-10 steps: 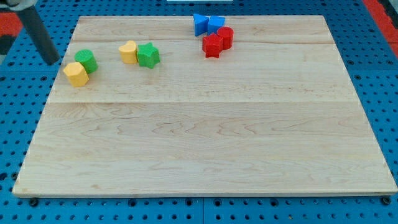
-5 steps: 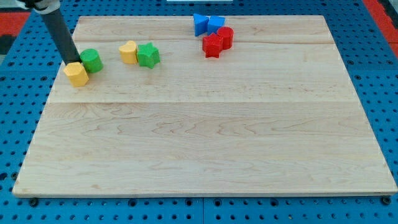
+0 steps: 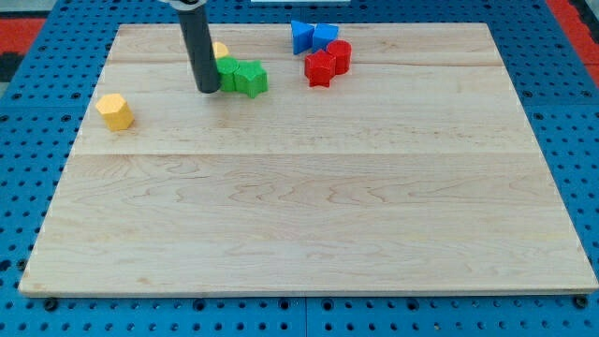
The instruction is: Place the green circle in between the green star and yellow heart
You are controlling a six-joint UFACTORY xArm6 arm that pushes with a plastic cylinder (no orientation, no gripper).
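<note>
The end effector is a bare rod that holds nothing; my tip (image 3: 208,90) touches the green circle (image 3: 227,74) on its left. That circle sits against the green star (image 3: 251,79), below the half-hidden yellow heart (image 3: 220,50). A short, gentle nudge looks safest, to avoid scattering the cluster.

1. A pale wooden board (image 3: 309,206) of joined planks fills most of the view, its grain running from the view's left to the view's right
2. Under and around it lies a blue perforated surface (image 3: 33,150) with regular rows of small holes
3. Red patches show at the view's top left corner (image 3: 23,7) and top right corner (image 3: 576,11)
4. Light is even and soft, with faint shadows on the wood
</note>
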